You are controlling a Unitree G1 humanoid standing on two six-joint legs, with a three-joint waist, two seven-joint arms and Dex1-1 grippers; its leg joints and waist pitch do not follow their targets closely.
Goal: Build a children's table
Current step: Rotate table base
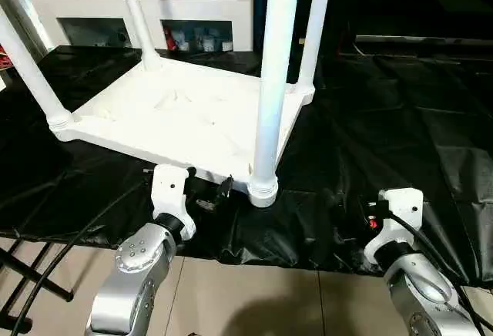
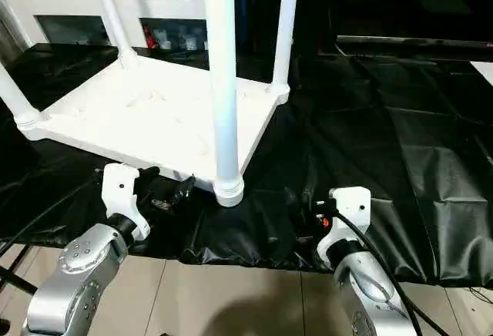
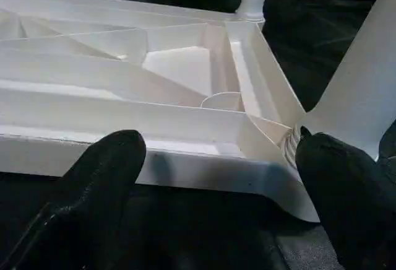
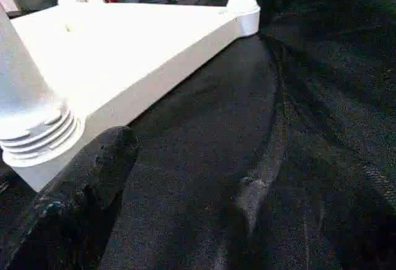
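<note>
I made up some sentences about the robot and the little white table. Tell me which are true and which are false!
1. The children's table lies upside down with its legs pointing up. True.
2. Only two legs are in their sockets. False: four legs stand up, one at each corner.
3. The table rests on a black sheet. True.
4. The left gripper is squeezing the nearest leg. False: it is open, empty, near that corner.
5. The right gripper holds a spare leg. False: it is open and empty over the sheet.
6. A white cabinet stands behind the table. True.
</note>
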